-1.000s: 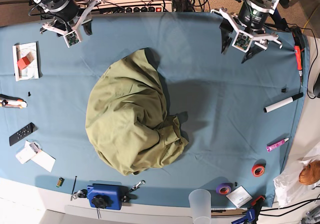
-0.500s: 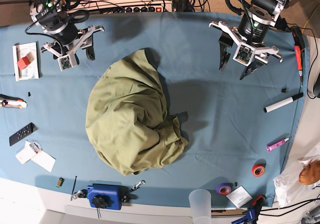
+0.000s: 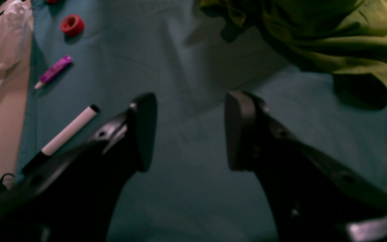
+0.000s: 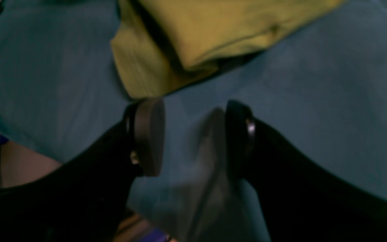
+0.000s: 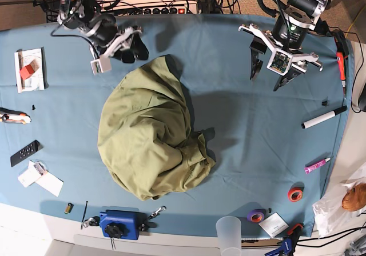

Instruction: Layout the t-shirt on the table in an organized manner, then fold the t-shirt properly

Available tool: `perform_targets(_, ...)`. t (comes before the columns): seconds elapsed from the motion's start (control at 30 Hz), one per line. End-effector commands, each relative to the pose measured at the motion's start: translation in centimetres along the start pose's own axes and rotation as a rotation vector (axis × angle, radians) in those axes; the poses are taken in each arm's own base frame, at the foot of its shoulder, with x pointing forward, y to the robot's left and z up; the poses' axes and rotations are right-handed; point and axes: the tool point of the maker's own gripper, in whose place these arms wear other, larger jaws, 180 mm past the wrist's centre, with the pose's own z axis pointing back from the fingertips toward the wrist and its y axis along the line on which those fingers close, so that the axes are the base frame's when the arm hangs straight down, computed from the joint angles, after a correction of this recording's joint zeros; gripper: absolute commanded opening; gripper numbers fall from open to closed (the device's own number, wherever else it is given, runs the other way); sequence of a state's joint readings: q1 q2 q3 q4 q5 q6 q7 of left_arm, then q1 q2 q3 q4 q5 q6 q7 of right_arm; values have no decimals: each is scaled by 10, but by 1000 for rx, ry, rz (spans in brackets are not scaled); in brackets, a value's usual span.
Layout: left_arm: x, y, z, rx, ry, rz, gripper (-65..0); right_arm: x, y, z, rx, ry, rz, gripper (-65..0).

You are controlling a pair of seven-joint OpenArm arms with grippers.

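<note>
Base view, left to right: right pincer (image 5: 132, 46), jaws apart and empty, just beside the top edge of the t-shirt (image 5: 150, 131), which lies crumpled mid-counter (image 5: 246, 124); left pincer (image 5: 273, 73), jaws apart and empty, over bare cloth.

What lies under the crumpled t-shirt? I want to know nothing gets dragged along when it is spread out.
Only the table and its blue cloth show around the t-shirt. Nothing pokes out from its edges, but the heap hides whatever is beneath it.
</note>
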State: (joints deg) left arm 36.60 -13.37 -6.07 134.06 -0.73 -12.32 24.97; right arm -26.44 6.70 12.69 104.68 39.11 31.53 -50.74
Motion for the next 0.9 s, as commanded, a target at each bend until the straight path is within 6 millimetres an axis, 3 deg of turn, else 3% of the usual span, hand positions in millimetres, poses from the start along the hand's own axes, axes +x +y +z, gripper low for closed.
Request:
perform_targets(0.0, 9, 0, 3, -1, -37, 5, -326, 4, -4, 0, -13, 1, 13, -356)
perform_targets(0.3, 9, 0, 3, -1, -38, 5, -326, 42, -6, -11, -3, -76, 51, -357)
perform_targets(0.6, 9, 0, 3, -1, -38, 5, -326, 24, 2, -38, 43, -66, -76, -357)
perform_targets(0.73, 9, 0, 3, -1, -38, 5, -326, 33, 8, -44, 76, -87, -58, -358)
perform_targets(0.8, 9, 0, 3, -1, -38, 6, -326, 40, 9, -45, 85, -101, -42, -388)
perform_targets(0.87, 9, 0, 3, -1, -38, 5, -326, 46, 10, -46, 87, -109, -35, -484)
